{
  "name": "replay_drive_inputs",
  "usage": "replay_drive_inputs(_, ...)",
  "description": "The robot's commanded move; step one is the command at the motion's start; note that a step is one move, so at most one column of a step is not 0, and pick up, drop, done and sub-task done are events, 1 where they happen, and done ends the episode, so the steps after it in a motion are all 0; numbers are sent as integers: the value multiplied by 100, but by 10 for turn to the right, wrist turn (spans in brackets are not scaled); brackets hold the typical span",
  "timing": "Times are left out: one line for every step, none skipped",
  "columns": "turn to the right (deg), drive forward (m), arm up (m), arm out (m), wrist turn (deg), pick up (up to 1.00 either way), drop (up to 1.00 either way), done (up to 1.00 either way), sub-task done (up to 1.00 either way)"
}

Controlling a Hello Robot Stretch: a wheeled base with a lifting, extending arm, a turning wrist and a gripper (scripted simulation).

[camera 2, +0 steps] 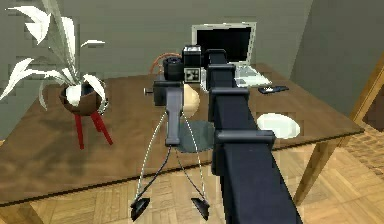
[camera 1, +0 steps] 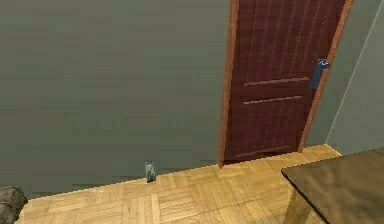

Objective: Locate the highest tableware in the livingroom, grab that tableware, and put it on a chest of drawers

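In the arm side view a white plate lies on the wooden table to the right of the arm. A flat dark grey dish lies beside the arm, and a rounded beige vessel stands behind the gripper's body. The gripper hangs over the table's near edge, its thin fingers reaching down toward the picture's bottom. With the grey dish lying right behind it, the open gripper holds nothing.
A white-leaved plant in a pot on red legs stands at the table's left, with a laptop and a small dark item at the back. The forward view has a dark red door, a grey wall, a small object at the wall's foot and a table corner.
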Motion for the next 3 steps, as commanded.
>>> replay_drive_inputs(0,0,0,0,450,0,0,0,0)
replay_drive_inputs(0,0,0,0,450,0,0,0,0)
replay_drive_inputs(0,0,0,0,450,0,0,0,0)
